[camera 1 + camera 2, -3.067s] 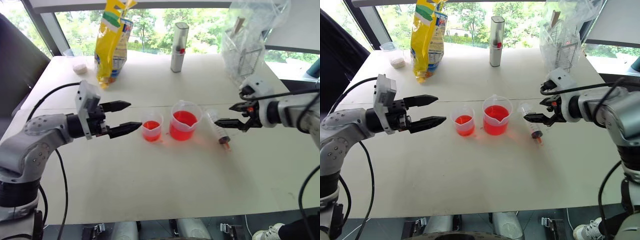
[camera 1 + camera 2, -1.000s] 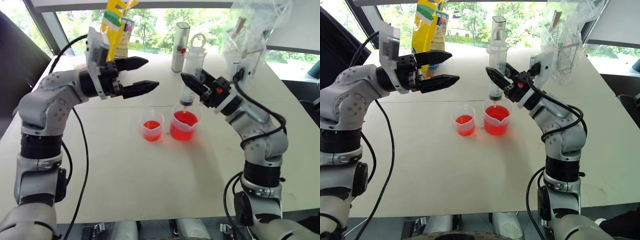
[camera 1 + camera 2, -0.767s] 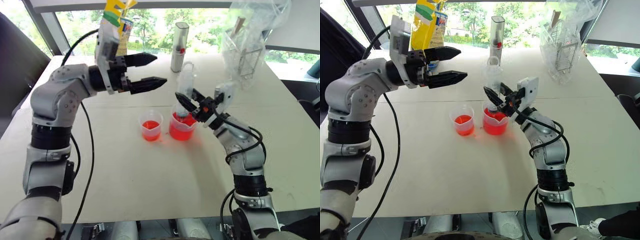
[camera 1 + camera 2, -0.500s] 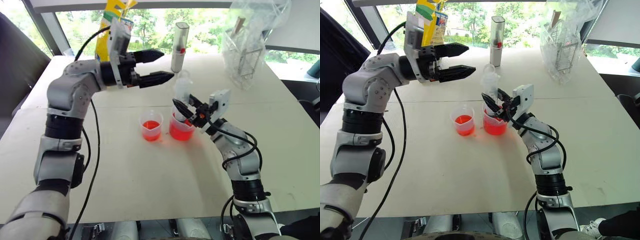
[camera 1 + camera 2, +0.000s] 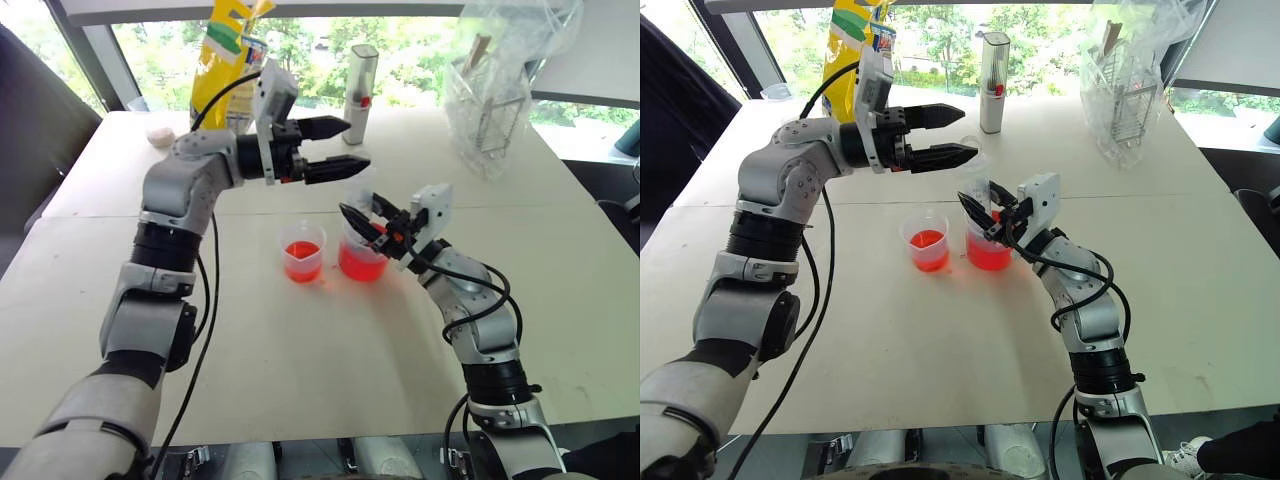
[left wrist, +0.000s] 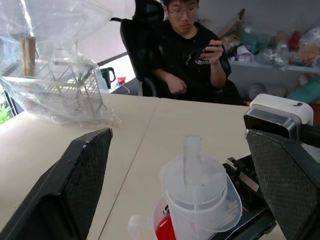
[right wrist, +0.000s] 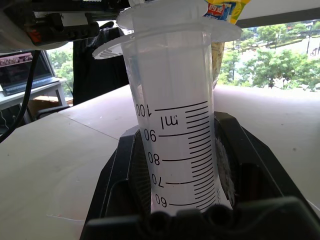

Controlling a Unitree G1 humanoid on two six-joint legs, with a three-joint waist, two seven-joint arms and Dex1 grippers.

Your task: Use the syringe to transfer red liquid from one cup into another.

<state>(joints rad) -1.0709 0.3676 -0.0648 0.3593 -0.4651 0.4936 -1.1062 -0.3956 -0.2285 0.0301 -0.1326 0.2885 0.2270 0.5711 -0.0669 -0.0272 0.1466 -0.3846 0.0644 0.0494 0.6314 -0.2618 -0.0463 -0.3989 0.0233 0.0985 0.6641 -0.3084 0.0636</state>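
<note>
Two head cameras look forward and down from above the desk (image 5: 300, 380), side by side, sharing both arms and both cups in mid-desk. The left wrist camera sits close behind its fingers (image 6: 75, 185), facing level across the syringe (image 6: 197, 192) toward a seated person (image 6: 192, 55). The right wrist camera presses right against that same syringe barrel, facing the windows.

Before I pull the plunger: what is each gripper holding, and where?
Right gripper clamps the syringe by its barrel. Left gripper holds nothing, open just short of the plunger.
</note>
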